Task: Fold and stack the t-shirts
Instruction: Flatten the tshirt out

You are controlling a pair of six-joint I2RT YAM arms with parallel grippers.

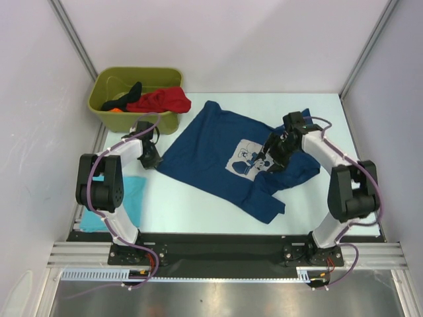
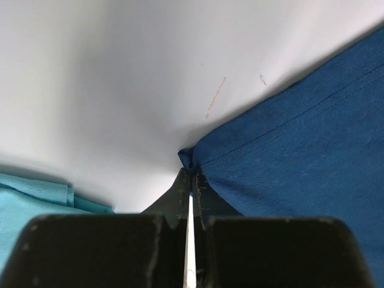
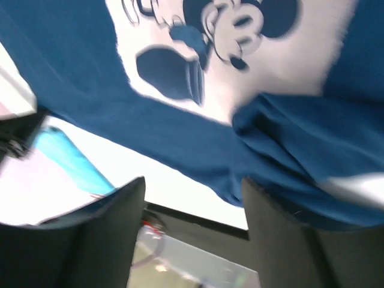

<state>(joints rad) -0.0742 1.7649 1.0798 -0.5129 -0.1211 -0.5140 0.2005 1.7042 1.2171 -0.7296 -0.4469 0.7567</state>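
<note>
I could read no text, number, label or brand in any of my views. The only marking was the grey-white cartoon print (image 1: 248, 158) on the chest of the navy t-shirt (image 1: 205, 152), which lay spread across the middle of the surface (image 1: 192, 201). In my right wrist view that print (image 3: 240, 54) came through blurred. It showed a cartoon figure with round dark ears, and I could make out no lettering in it.
</note>
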